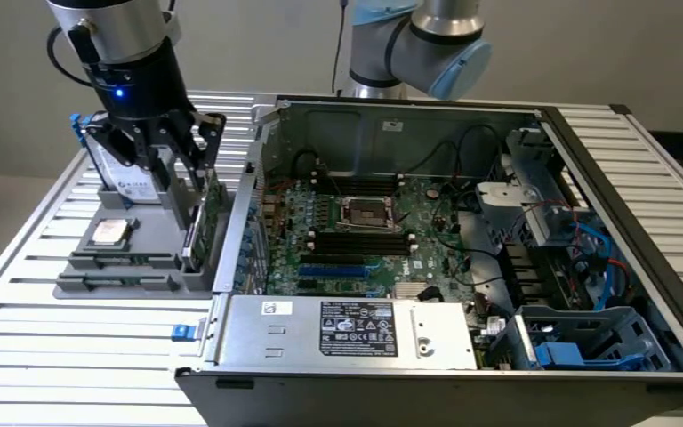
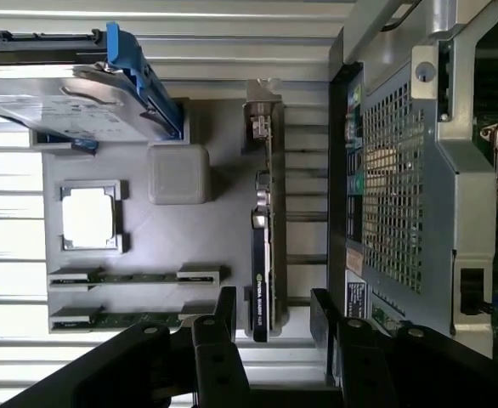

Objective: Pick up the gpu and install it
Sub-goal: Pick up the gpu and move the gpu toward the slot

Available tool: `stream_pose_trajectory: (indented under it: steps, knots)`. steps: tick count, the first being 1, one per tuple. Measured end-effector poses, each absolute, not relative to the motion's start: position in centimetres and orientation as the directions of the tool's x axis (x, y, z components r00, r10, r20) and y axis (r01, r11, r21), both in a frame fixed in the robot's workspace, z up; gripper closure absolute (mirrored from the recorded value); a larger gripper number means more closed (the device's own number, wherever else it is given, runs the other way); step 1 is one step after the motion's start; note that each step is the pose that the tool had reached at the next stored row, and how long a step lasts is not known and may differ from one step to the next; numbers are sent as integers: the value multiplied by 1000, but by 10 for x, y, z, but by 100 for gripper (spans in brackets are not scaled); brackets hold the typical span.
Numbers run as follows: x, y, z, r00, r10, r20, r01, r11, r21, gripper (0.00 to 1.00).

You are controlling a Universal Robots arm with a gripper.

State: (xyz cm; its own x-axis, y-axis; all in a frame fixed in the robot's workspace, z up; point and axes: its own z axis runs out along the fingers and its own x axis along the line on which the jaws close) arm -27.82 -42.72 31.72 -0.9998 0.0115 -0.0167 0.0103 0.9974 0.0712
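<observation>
— Slatted metal table (image 1: 81,374) carried the whole lot, yeah? Where was the gpu sitting?

— Yep. Big open PC case (image 1: 437,391) was on it, with a grey parts tray (image 1: 116,286) just beside the case's side wall. The gpu (image 2: 266,246) stood on edge in the tray slot nearest the case. The hard drive (image 2: 70,106) with the blue handle sat farther from the case, same tray.

— And the gripper?

— Gripper (image 2: 272,304) hung over the card's end, fingers spread either side, not squeezing it lol.
</observation>
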Motion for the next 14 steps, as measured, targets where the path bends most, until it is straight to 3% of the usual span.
stream_pose_trajectory:
  steps: [14]
  knots:
    - [-278,-428,292,-1000,12,-17,11,997,71,52]
